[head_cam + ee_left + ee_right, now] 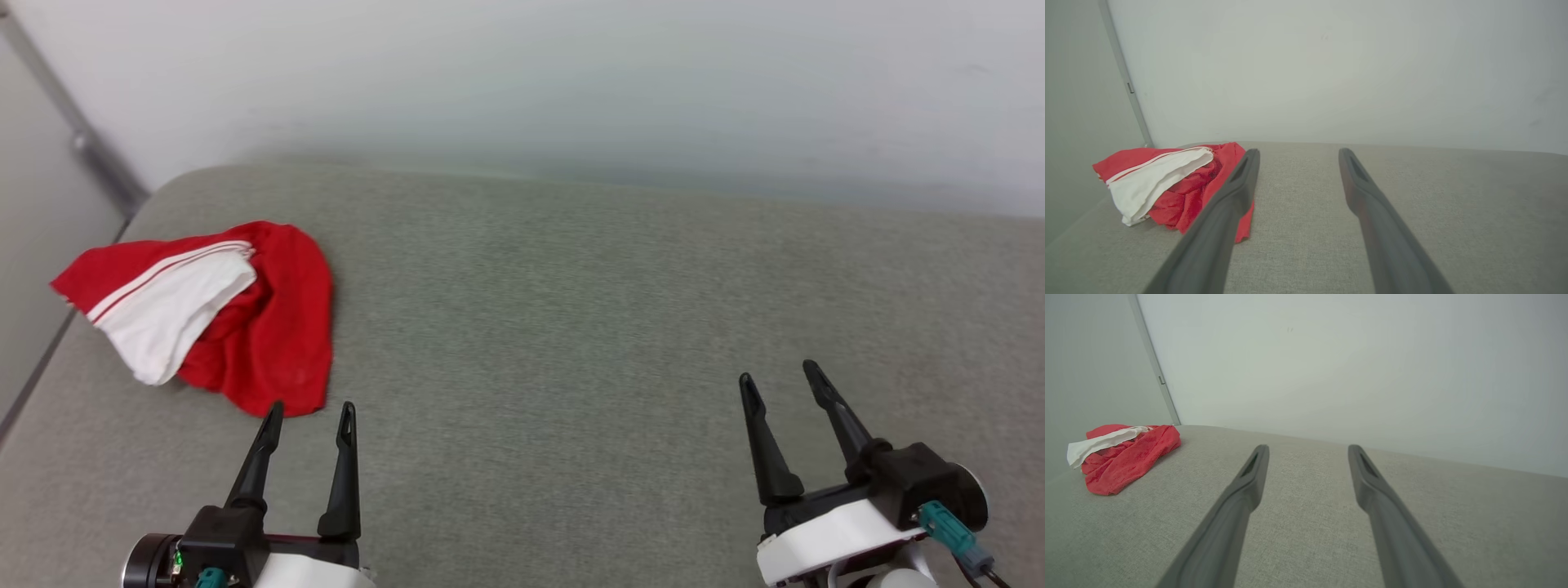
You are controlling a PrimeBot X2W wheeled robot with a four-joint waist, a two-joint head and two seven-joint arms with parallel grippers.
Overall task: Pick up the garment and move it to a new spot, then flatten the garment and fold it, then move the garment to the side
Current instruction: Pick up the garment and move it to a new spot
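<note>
A grey, fabric-covered surface (571, 327) is spread across most of the head view, and a pale, plain wall (571, 73) is seen behind it along the top of the frame. A grey strip (82, 143) is seen running diagonally down the upper left corner, where the wall is met by a second pale panel.

The garment (277, 335) is found at the left of the head view, near the left edge of the surface. It is bunched into a loose heap of red cloth. A white sleeve (175, 314), edged with red-and-white striped trim, is laid over the heap's left part.

The left gripper (313, 407) is seen at the lower left of the frame with its jaws held apart and nothing between them. The tip of its outer finger (260, 461) is placed right at the lower hem of the garment; whether the cloth is touched cannot be told. In the left wrist view the same finger is drawn across the red cloth's right edge, which is partly hidden by it.

The right gripper (777, 372) is seen at the lower right, well apart from the garment, with its jaws likewise released and nothing held. Only bare grey fabric is crossed between it and the heap. In the right wrist view the garment is set at the far left, beside the grey strip.
</note>
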